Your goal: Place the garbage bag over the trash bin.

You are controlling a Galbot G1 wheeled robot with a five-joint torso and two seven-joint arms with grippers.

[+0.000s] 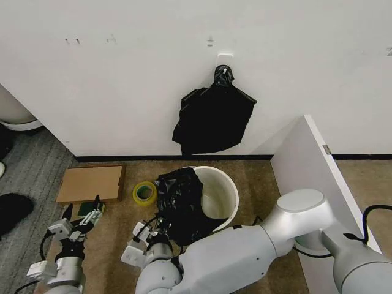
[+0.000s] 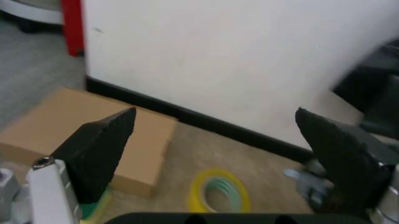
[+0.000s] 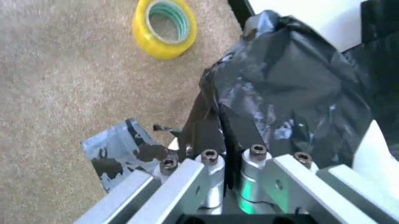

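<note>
The trash bin [image 1: 225, 195] is a round white bucket standing on the brown floor by the wall. The garbage bag [image 1: 180, 205], glossy crinkly black plastic, is bunched over the bin's left rim and hangs down its outer side. My right gripper [image 1: 154, 236] is low at the bag's left edge. In the right wrist view it [image 3: 215, 137] is shut on a fold of the garbage bag [image 3: 293, 93]. My left gripper [image 1: 82, 223] hovers to the left over the floor. Its fingers are spread wide with nothing between them [image 2: 215, 116].
A yellow tape roll [image 1: 144, 192] lies just left of the bin. A flat cardboard box [image 1: 92, 182] lies further left by the wall. A black knotted bundle [image 1: 214, 116] hangs on the wall above the bin. A white panel [image 1: 309, 168] stands to the right.
</note>
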